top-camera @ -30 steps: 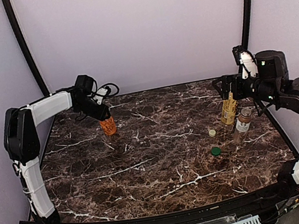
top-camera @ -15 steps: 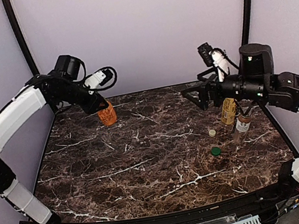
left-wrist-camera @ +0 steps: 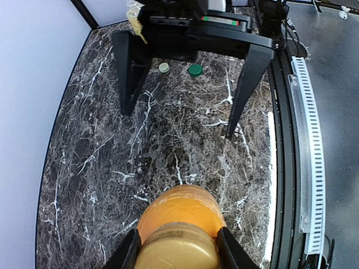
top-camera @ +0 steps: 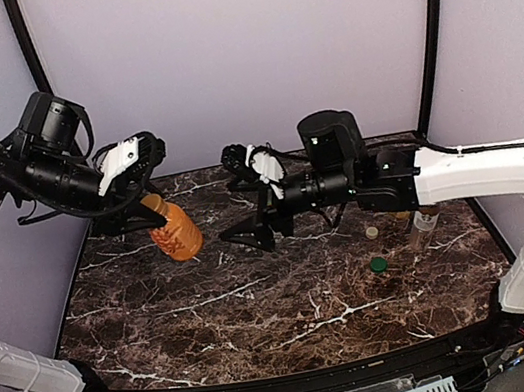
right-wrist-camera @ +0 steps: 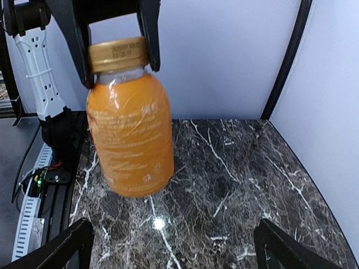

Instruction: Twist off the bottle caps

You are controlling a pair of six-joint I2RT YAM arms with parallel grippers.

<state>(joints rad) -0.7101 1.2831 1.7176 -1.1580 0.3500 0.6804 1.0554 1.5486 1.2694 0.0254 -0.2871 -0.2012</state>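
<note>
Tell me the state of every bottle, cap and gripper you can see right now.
Orange bottle: lifted off the table, tilted, capped.
Gold cap: on the orange bottle.
Left gripper: shut on the orange bottle at its cap.
Right gripper: open, empty, facing the orange bottle.
Cream cap: off, lying on the table.
Green cap: off, lying on the table.
Clear bottle: upright on the table, top out of sight.

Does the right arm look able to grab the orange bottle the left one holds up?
Probably yes: the right hand is wide open, facing the orange bottle, whose body is clear of the left hand, which grips near the cap. Nothing sits between.
</note>
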